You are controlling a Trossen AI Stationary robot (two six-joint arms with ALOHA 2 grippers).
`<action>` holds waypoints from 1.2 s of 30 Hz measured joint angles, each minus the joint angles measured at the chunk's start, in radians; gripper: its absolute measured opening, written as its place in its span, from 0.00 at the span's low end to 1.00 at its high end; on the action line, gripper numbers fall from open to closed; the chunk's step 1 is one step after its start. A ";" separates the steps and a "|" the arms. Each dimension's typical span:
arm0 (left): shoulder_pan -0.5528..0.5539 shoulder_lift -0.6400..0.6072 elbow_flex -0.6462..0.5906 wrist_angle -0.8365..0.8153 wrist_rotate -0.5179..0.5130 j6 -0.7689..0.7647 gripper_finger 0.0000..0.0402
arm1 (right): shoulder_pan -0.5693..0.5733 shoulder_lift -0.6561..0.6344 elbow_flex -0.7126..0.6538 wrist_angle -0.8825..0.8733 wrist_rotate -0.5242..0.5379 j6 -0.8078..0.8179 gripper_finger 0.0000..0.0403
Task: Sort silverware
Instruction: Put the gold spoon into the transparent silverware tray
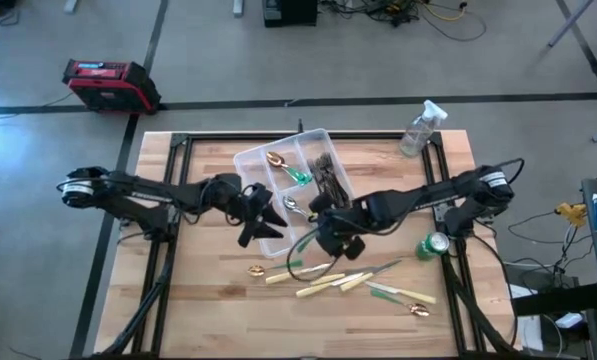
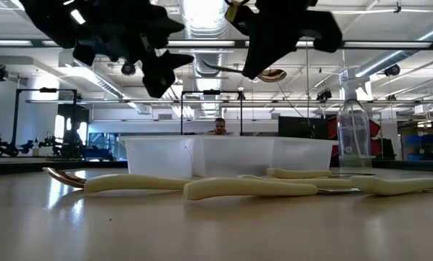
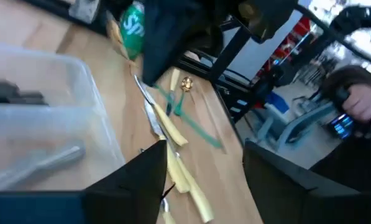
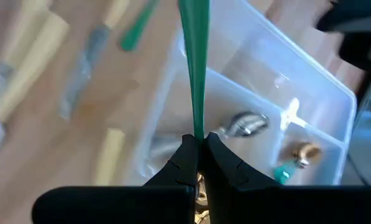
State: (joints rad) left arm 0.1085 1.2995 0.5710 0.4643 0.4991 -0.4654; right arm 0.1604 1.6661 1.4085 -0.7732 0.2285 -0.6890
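Note:
A clear divided tray [image 1: 278, 240] holds dark forks [image 1: 328, 178], a silver spoon [image 4: 244, 123] and a gold-bowled green-handled piece [image 4: 297, 155]. Cream-handled knives [image 1: 323, 282], green-handled pieces [image 1: 388, 268] and gold spoons [image 1: 256, 270] lie flat on the wood near the table's near edge. My right gripper [image 4: 199, 140] hangs just above the tray's near right corner, shut on a green-handled piece [image 4: 194, 62]. My left gripper [image 3: 204, 149] is open and holds nothing, raised over the tray's near left corner [image 1: 263, 215]. My right gripper pinches the green handle [image 4: 197, 121] between its two fingertips, with the handle running straight out ahead along the fingers. Something gold [image 4: 201, 186] shows behind the tips. The piece is lifted clear of the table, and a gold bowl [image 2: 272, 75] shows under the gripper in the low view.
A green can [image 1: 433, 245] stands by the right arm, and a clear spray bottle [image 1: 421, 128] stands at the far right corner. A person's hand [image 3: 365, 102] shows beyond the table's right side. Bare wood lies left of the tray.

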 joint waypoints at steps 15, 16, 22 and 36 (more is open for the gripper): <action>0.003 0.291 0.253 -0.056 0.043 -0.070 0.55 | -0.049 0.000 -0.002 -0.011 0.052 -0.057 0.00; 0.003 0.297 0.260 -0.059 0.043 -0.069 0.54 | -0.050 0.000 -0.002 -0.010 0.053 -0.053 0.00; 0.015 0.307 0.273 -0.122 0.037 -0.029 0.52 | -0.049 0.000 -0.002 -0.007 0.056 -0.041 0.00; 0.066 0.267 0.273 -0.232 -0.074 0.067 0.50 | -0.045 0.000 -0.002 -0.014 0.046 -0.017 0.00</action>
State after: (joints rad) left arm 0.1749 1.5662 0.8436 0.2328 0.4254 -0.3981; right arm 0.1152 1.6661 1.4067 -0.7868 0.2747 -0.7063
